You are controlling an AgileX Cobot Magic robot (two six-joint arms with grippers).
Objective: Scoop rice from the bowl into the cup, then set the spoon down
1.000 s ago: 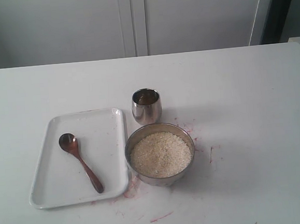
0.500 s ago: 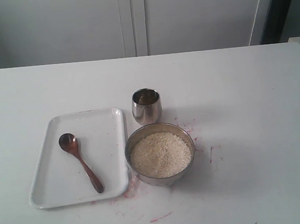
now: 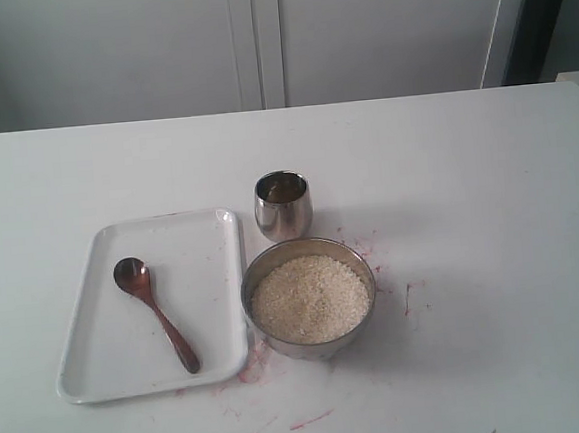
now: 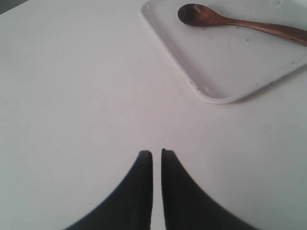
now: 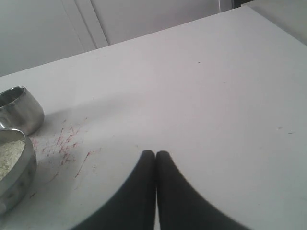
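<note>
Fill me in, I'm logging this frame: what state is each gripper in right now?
Left gripper: slightly open, holding nothing.
Right gripper: closed, holding nothing.

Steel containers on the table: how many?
2. The cup stands near the table's middle; the bowl, holding rice, sits just nearer the exterior camera, beside the white tray. None seems hidden.
</note>
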